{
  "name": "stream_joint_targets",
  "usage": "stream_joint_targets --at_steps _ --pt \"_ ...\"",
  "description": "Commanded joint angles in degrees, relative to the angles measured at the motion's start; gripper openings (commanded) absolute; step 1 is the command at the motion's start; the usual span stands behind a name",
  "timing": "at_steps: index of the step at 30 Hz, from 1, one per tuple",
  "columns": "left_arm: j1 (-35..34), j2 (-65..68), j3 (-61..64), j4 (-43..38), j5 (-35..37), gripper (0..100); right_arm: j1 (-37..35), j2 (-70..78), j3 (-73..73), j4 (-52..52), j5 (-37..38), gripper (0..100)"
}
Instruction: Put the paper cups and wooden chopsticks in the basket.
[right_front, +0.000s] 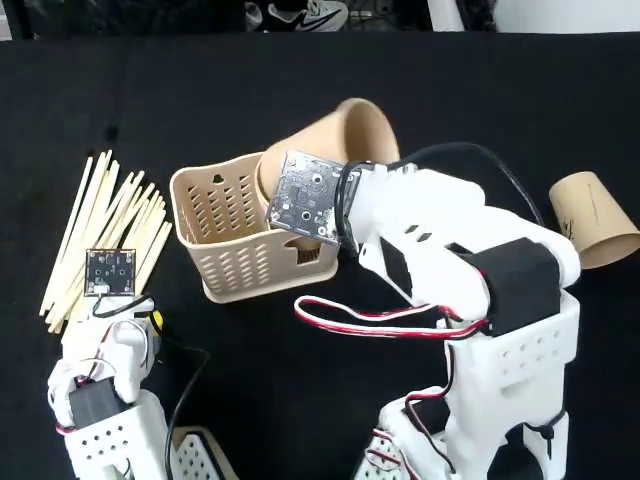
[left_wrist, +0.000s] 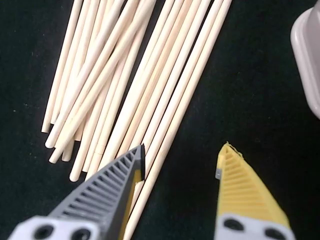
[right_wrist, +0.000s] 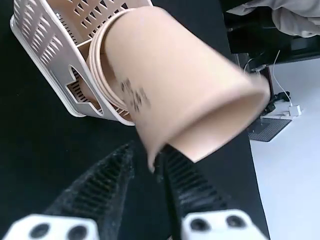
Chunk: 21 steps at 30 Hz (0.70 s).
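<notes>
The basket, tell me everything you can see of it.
The basket is a cream, plastic-looking tub with rounded corners, rows of slots in its walls and a handle cutout. It stands open side up on the black table, beside the wooden chopsticks. A tilted paper cup, its mouth edge at the right gripper's fingertips, leans base-first over the rim into it.

No legible text is showing anywhere. The paper cup (right_wrist: 190, 100) tilted over the basket (right_wrist: 45, 42) rim is carrying a dark printed mark, too blurred to read. The second paper cup (right_front: 595, 220) is showing a similar mark, too small.
</notes>
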Motion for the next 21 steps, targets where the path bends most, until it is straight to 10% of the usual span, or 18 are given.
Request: stream_joint_targets --at_steps 1,21 --pt "-0.6 -0.4 0.3 0.2 -0.4 25 0.4 -1.0 0.0 1.7 0.4 8.2" --pt "-0.6 -0.4 0.3 0.2 -0.4 25 -15.0 -0.8 10.4 -22.5 -18.8 8.2"
